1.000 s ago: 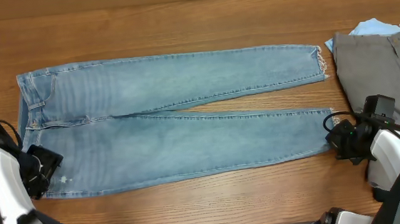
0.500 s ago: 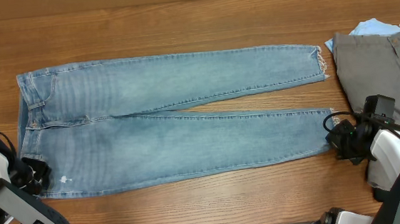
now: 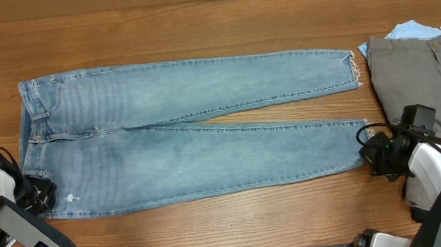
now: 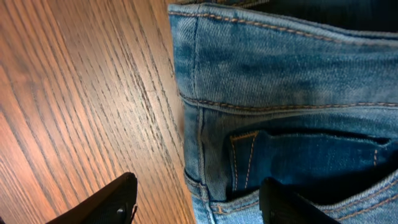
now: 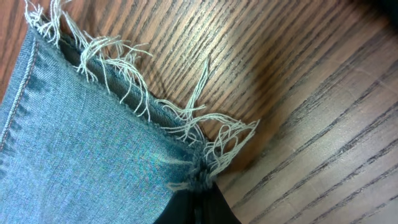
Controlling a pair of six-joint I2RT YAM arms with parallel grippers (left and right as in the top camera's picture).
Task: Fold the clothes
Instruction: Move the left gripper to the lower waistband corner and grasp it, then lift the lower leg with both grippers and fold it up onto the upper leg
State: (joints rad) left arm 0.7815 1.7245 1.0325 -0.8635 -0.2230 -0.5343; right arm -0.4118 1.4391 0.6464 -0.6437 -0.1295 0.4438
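overhead: the light-blue jeans (image 3: 179,95) lie flat across the wooden table (image 3: 197,23), waist at the left, both legs running to the right and ending in frayed ankles. the grey trousers (image 3: 413,69) sit at the right edge, well apart from the waist, with a bright-blue garment (image 3: 406,30) showing from under their far corner. the left gripper (image 3: 40,194) is at the near corner of the waist, and the right gripper (image 3: 372,151) is at the ankle of the near leg. from up here neither grip can be read.

left wrist: this view shows it. the left gripper (image 4: 199,208) has its jaws apart. one finger (image 4: 112,202) is over bare table (image 4: 74,93), and the other is over denim, with the side edge of the jeans (image 4: 280,68) between them and nothing pinched. the waistband (image 4: 261,37), a pocket (image 4: 311,155) and orange stitching show close up.

right wrist: the right gripper (image 5: 198,208) has its fingers together, clamped on the corner of the frayed hem (image 5: 124,68) of the jeans (image 5: 74,143). loose pale threads fan out over the table (image 5: 311,93).
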